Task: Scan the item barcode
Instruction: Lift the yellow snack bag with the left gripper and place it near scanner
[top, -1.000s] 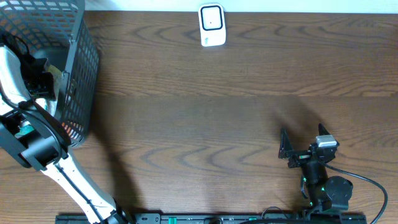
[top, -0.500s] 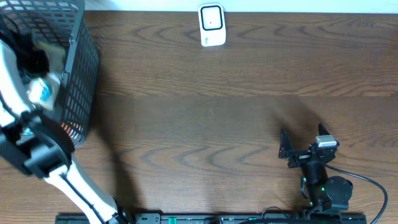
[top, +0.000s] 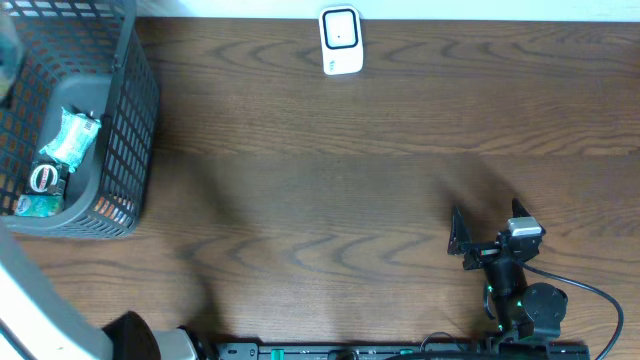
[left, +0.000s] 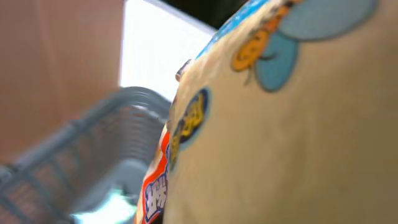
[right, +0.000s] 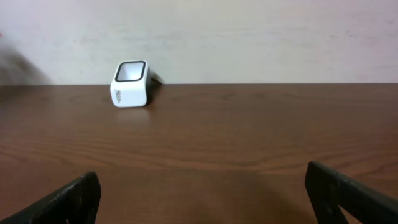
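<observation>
Overhead: one basket (top: 130, 120), one scanner (top: 340, 40) | left hand clamped on one snack packet (left: 280, 124) | right hand (right: 205, 198) apart

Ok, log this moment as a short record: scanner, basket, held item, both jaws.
scanner: small white barcode scanner, far edge of the brown wooden table
basket: dark grey plastic basket, far left, containing a pale green packet and more
held item: cream packet with blue and orange print, above the basket
left jaws: shut on the cream packet
right jaws: open, empty, facing the scanner
</observation>
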